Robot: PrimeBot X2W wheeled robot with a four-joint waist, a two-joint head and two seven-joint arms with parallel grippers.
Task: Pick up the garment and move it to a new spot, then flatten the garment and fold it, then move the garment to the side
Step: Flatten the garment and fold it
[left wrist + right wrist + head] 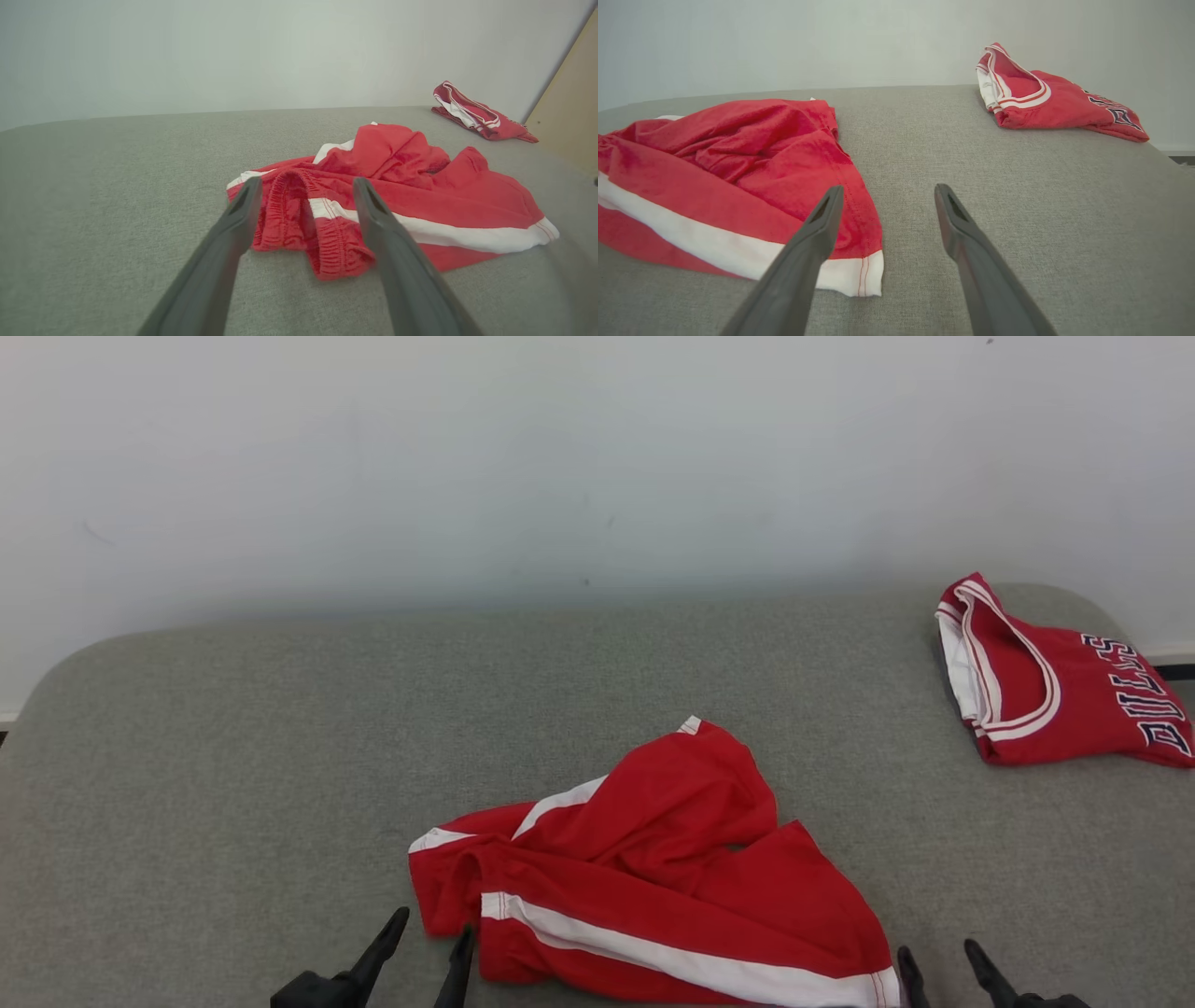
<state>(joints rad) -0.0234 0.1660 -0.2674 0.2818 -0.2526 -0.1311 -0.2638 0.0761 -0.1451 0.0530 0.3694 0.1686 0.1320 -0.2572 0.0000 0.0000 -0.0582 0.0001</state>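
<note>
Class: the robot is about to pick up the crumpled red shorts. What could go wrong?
The shorts lie bunched, so the open left gripper at the waistband may pinch several layers and lift a tangle.
The open right gripper sits beside the hem and may miss it.
A move rightward could disturb the jersey.

A folded red jersey (pixel 1055 700) lies on the grey tabletop (pixel 233 756).

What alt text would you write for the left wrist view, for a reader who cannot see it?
Crumpled red shorts with a white stripe lie on a grey surface, the open left hand pointing at their waistband. A red jersey lies far behind.
</note>
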